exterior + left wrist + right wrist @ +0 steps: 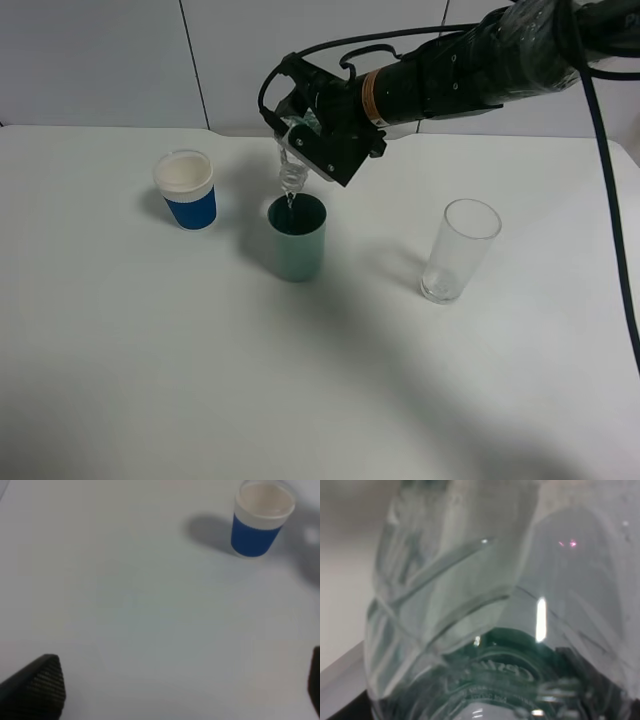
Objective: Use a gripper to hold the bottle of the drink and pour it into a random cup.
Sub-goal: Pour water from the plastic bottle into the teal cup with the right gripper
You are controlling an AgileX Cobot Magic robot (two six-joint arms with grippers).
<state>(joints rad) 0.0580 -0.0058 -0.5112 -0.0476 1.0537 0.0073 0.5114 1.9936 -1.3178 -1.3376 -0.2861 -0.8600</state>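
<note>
My right gripper is shut on the bottle of the drink, a small clear plastic bottle, and holds it upside down with its neck pointing into the teal-green cup. A thin stream of liquid runs from the neck into the cup. In the right wrist view the bottle fills the frame, clear ribbed plastic with a dark green label, and hides the fingers. My left gripper is open over bare table; the left wrist view shows only its two fingertips at the frame's lower corners, with nothing between them.
A white cup with a blue sleeve stands left of the teal cup and also shows in the left wrist view. A tall clear glass stands to the right. The white table meets a grey wall behind.
</note>
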